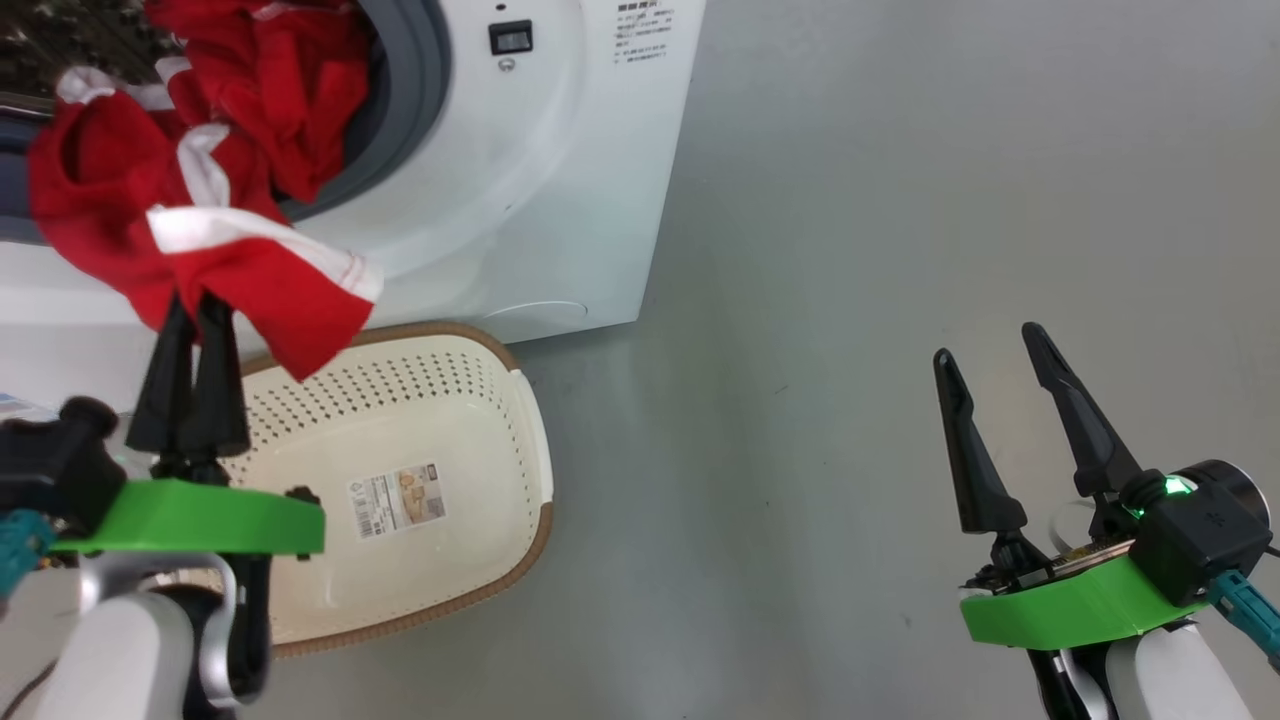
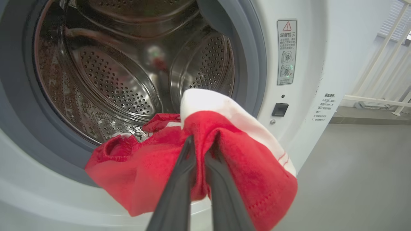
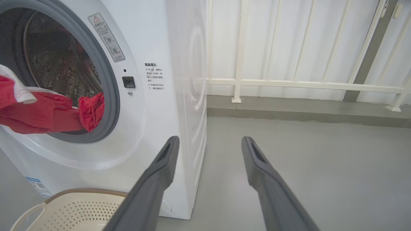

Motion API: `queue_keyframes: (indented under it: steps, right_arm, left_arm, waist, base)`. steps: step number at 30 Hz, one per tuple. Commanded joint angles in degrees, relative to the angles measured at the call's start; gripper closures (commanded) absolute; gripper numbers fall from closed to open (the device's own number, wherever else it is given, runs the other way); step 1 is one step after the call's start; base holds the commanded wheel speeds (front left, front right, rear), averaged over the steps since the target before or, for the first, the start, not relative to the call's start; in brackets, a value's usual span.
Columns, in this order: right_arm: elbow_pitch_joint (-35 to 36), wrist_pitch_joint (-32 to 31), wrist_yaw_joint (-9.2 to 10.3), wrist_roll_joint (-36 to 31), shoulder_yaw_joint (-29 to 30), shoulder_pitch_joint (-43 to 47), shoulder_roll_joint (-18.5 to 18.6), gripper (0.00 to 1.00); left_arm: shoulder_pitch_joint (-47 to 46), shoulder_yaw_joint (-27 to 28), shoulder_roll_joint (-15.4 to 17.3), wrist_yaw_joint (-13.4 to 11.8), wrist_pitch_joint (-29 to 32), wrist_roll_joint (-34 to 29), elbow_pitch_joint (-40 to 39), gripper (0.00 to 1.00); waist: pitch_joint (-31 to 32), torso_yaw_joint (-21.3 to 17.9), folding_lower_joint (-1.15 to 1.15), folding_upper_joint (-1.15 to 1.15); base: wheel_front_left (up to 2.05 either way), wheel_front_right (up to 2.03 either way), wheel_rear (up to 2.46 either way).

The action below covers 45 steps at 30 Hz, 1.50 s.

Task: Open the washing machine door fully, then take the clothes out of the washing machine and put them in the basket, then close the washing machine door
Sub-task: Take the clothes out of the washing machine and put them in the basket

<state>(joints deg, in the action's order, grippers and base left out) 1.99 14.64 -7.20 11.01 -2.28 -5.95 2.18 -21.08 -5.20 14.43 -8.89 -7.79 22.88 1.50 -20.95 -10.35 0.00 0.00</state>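
My left gripper (image 1: 195,305) (image 2: 202,141) is shut on the red and white clothes (image 1: 190,200) (image 2: 205,160) (image 3: 35,110). The bundle hangs out over the grey gasket of the white washing machine (image 1: 560,170) (image 2: 305,106) (image 3: 154,122), one end still lying in the steel drum (image 2: 128,73). The cream basket (image 1: 400,500) (image 3: 77,211) with a brown rim stands on the floor below the opening, with only a paper label on its bottom. My right gripper (image 1: 990,350) (image 3: 208,142) hangs open over bare floor, right of the machine. The washing machine door is out of view.
Grey floor (image 1: 850,300) stretches to the right of the machine. A white railing (image 3: 289,83) on a low kerb runs behind it along the back.
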Motion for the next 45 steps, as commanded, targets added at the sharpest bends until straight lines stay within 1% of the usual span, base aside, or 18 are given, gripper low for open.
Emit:
queue_keyframes:
  steps: [1, 8, 12, 15, 19, 25, 26, 34, 45]
  right_arm:
    - [1.5, 0.4, -0.29, 0.5, -0.7, 0.4, 0.7, 0.0]
    - [1.9, 0.4, -0.29, 0.5, -0.5, 0.4, 0.7, 0.0]
    - [2.2, 0.4, -0.29, 0.6, -0.7, 0.1, 0.7, 0.0]
    - [2.2, 0.4, -0.29, 0.8, -1.1, -0.3, 0.7, 0.0]
    - [2.2, 0.4, -0.29, 0.8, -1.3, -0.9, 0.7, 0.0]
    - [2.1, 0.4, -0.29, 0.8, -1.5, -1.8, 0.7, 0.0]
    - [2.1, 0.4, -0.29, 0.8, -1.5, -1.8, 0.7, 0.0]
    - [2.3, 0.4, -0.29, 0.9, -1.8, -2.7, 0.7, 0.0]
    - [2.4, 0.4, -0.29, 1.3, -2.6, -4.3, 0.7, 0.0]
  left_arm:
    - [1.0, 1.4, 0.9, -0.5, 0.4, 0.4, -2.9, 1.0]
    - [4.0, 0.0, -0.4, -0.7, 1.8, 1.5, -5.5, 1.0]
    - [4.8, -0.8, -1.1, -0.8, 2.2, 2.0, -4.3, 1.0]
    - [4.6, -1.0, -1.5, -0.3, 2.1, 2.7, -1.6, 1.0]
    - [3.6, -1.5, -2.0, 0.3, 1.2, 3.1, 3.5, 1.0]
    - [0.8, -1.9, -2.7, 1.9, -0.3, 4.2, 13.2, 1.0]
    - [0.8, -1.9, -2.7, 1.9, -0.3, 4.2, 13.2, 1.0]
    - [-5.2, -1.9, -3.3, 4.5, -3.1, 5.4, 26.5, 1.0]
    - [-13.5, -1.9, -3.1, 6.4, -5.6, 5.5, 42.8, 1.0]
  waist:
    - [0.2, 0.3, 0.0, 0.0]
    - [-0.1, 0.8, 0.0, 0.0]
    - [-1.3, 0.8, 0.0, 0.0]
    - [-2.2, 0.6, 0.0, 0.0]
    - [-3.4, 0.3, 0.0, 0.0]
    - [-5.2, -0.4, 0.0, 0.0]
    - [-5.2, -0.4, 0.0, 0.0]
    - [-8.1, -1.2, 0.0, 0.0]
    - [-12.5, -2.0, 0.0, 0.0]
  base:
    - [0.0, 0.0, 0.0]
    - [0.0, 0.0, 0.0]
    - [0.0, 0.0, 0.0]
    - [0.0, 0.0, 0.0]
    - [0.0, 0.0, 0.0]
    - [0.0, 0.0, 0.0]
    - [0.0, 0.0, 0.0]
    - [0.0, 0.0, 0.0]
    - [0.0, 0.0, 0.0]
